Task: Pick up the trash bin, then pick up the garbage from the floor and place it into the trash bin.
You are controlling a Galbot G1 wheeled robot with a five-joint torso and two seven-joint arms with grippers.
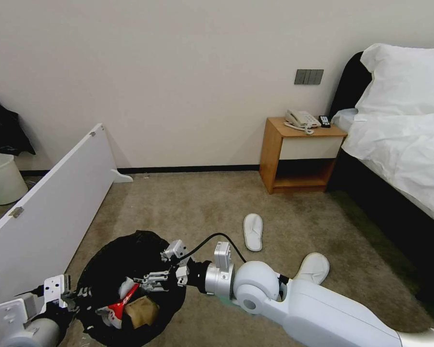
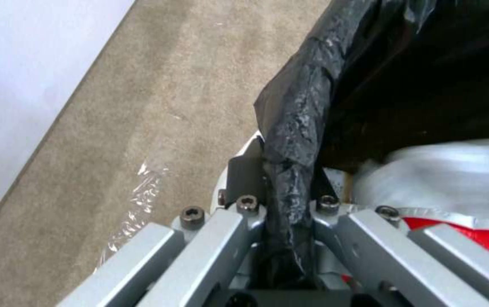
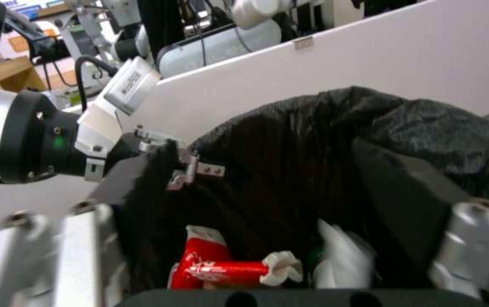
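Note:
The trash bin [image 1: 106, 260], lined with a crinkly black bag, stands on the carpet at lower left. My left gripper [image 1: 76, 294] is shut on its near-left rim; the left wrist view shows the bag's rim [image 2: 301, 119] pinched in that gripper [image 2: 287, 192]. My right gripper [image 1: 152, 282] hovers open over the bin's mouth, with nothing between its fingers [image 3: 56, 251]. Inside the bin lie garbage pieces: a red-and-white wrapper [image 1: 123, 302] [image 3: 216, 266], a brown cardboard scrap [image 1: 142, 312] and white tissue [image 3: 338, 256]. Two white slippers [image 1: 253, 231] [image 1: 314, 266] lie on the floor to the right.
A long white panel [image 1: 48, 202] leans along the left, close to the bin. A pale unlined bin [image 1: 2, 178] stands behind it. A wooden nightstand [image 1: 299, 154] and a bed [image 1: 405, 144] stand at the right. A clear plastic scrap [image 2: 142, 192] lies on the carpet.

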